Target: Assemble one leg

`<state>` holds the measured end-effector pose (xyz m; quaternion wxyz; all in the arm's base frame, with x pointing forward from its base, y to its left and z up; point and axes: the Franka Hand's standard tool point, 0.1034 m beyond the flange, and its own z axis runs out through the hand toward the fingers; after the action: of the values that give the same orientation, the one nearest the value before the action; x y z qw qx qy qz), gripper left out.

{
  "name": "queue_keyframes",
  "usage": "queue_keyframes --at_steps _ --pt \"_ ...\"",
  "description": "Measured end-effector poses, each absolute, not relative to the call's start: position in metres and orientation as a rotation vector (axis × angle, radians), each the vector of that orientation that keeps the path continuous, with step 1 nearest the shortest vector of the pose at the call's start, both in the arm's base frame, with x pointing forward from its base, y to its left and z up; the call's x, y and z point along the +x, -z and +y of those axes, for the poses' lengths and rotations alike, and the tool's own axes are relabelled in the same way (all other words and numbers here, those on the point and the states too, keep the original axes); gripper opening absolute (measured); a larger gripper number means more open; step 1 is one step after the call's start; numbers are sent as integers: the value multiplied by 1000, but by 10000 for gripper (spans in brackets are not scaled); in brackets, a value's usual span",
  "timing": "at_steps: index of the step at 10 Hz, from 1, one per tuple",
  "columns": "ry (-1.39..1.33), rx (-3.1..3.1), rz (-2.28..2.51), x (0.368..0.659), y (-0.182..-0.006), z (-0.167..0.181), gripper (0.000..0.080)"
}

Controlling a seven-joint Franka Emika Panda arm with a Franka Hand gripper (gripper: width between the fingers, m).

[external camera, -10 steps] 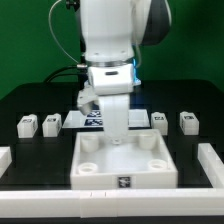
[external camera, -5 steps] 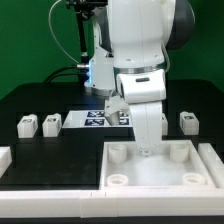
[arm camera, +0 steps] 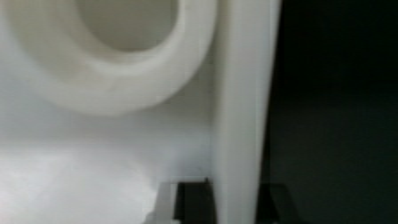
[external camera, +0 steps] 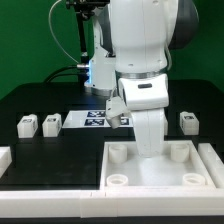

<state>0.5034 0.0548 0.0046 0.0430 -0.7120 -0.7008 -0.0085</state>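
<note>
Exterior view's left, far side of the black surface (external camera: 50,155): a small white plastic cuboid leg (external camera: 28,125) with a black-and-white tag on its face. A second leg (external camera: 52,122) of the same kind stands just beside it. Both are lying on their sides and loose, well clear of the arm, laid out for later pickup by my reading.

Just right of them lies the marker board (external camera: 92,119), thin, flat and white, its right end hidden behind the arm.

Centre to right, near side: a large white square plastic tray (external camera: 150,172) with round corner sockets, the sockets facing up. I judge this is so a leg can go in from above. The gripper (external camera: 148,148) comes straight down onto the tray's far wall.

In the wrist view that wall (arm camera: 249,100) runs between the fingers (arm camera: 192,205). One dark tip sits hard against the wall; the other is lost against the black ground. A round socket (arm camera: 107,40) lies just beside the wall. My reading is that the fingers are clamped on the tray's wall and hold no leg, probably to set the tray where the arm can work on it.

Far right: a third leg (external camera: 187,121), lying on its side, just beyond the tray's far right corner and apart from it. It is to the right of the fingers and farther back, not touching them. A fourth leg shows in part just right of the arm. No socket in view holds a leg, so fitting one is not yet begun.
</note>
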Motion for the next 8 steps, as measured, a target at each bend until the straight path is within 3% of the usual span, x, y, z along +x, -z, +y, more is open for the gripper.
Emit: queue_keyframes --at_steps 6,7,8 --pt "24 -2228 -2085 503 -4 65 61" --pt "26 -2229 -2085 504 -5 65 283" --pt "27 -2230 -2086 504 -5 65 283"
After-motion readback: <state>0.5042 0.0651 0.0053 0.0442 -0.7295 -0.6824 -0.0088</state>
